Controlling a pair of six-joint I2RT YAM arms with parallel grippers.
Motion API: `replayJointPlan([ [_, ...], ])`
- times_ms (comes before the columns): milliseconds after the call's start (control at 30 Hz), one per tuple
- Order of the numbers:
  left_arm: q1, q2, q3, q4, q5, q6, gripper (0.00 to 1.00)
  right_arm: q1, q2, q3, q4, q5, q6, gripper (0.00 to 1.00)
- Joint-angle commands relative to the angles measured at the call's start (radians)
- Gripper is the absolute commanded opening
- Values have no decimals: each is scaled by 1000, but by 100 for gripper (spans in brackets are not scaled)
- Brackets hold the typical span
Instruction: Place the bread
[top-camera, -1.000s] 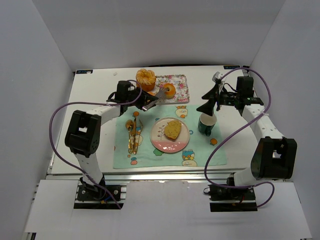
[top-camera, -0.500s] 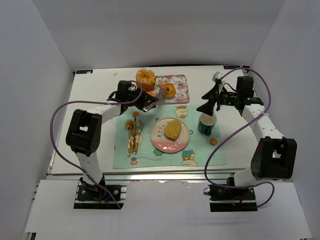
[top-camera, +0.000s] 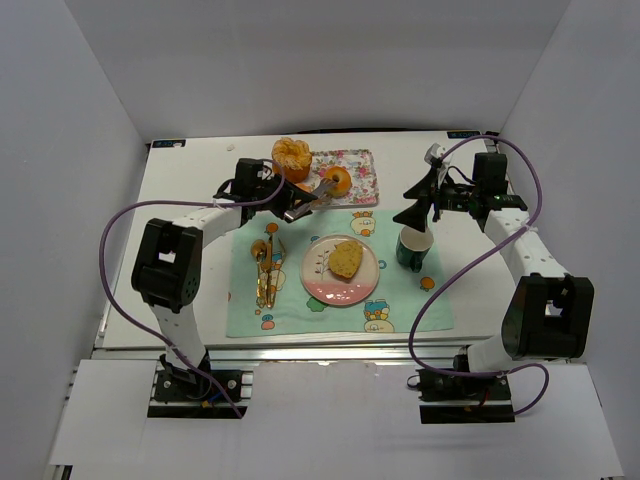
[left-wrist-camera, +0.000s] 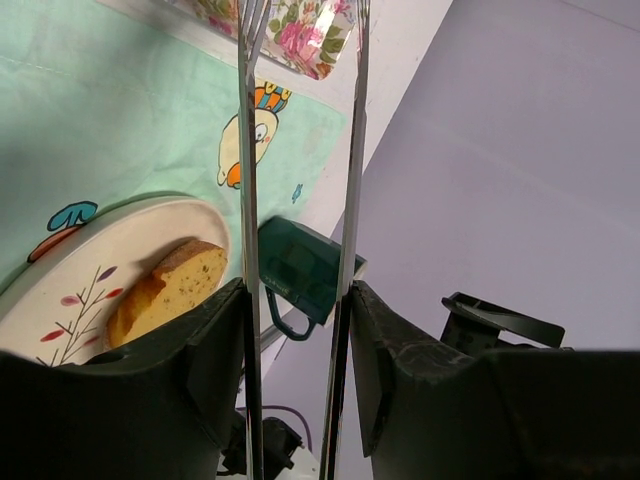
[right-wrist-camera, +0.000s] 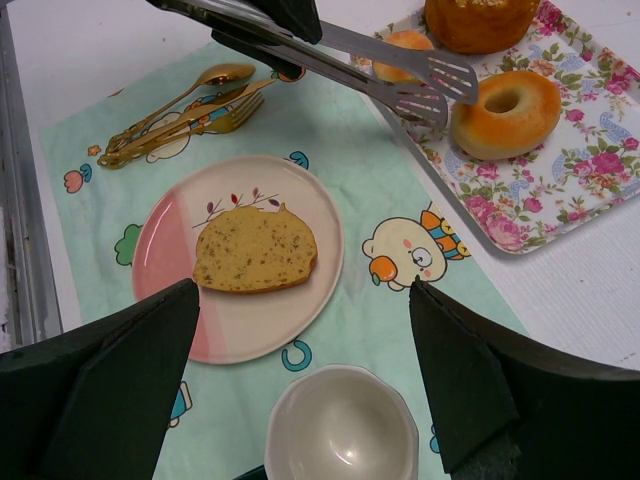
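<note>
1. Taking the tan seeded bread slice (right-wrist-camera: 255, 250) as the task's thing. Sits flat, roughly centred, on the round pink-and-white plate (right-wrist-camera: 270, 335).
2. Lies with its long axis running from the plate's near rim toward its far rim, roughly crosswise to the tool in item 3.
3. Gripping long steel tongs (right-wrist-camera: 350, 75) with the left fingers (left-wrist-camera: 205, 385), pressed on the outside of both blades. Leaves the blades partly apart with nothing between them.
4. Holding the tongs just past the plate's far-left rim, tips pointing away from the plate. Puts the tips just beside the golden ring-shaped bun (right-wrist-camera: 520, 125) on the floral rectangular tray (right-wrist-camera: 575, 175) beyond the plate. Cannot tell whether they touch it.
5. So the slice lies back from the tips, on the near side. Judging the left arm as the nearer working arm, since it carries the tool.
6. Spread wide and empty: right fingers (right-wrist-camera: 110, 390), hanging over the dark green mug (right-wrist-camera: 340, 425) just right of the plate.
7. Judging the slice as placed. Any further pick would need the blades to straddle the bun and squeeze.
</note>
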Motion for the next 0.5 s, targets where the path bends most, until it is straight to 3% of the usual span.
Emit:
replayJointPlan([
  [0,6,-4,29,12,12,5,54,-7,-16,21,21,-15,-5,89],
  [467,6,53,85,1,18,13,54,-7,-16,12,29,-15,-1,89],
])
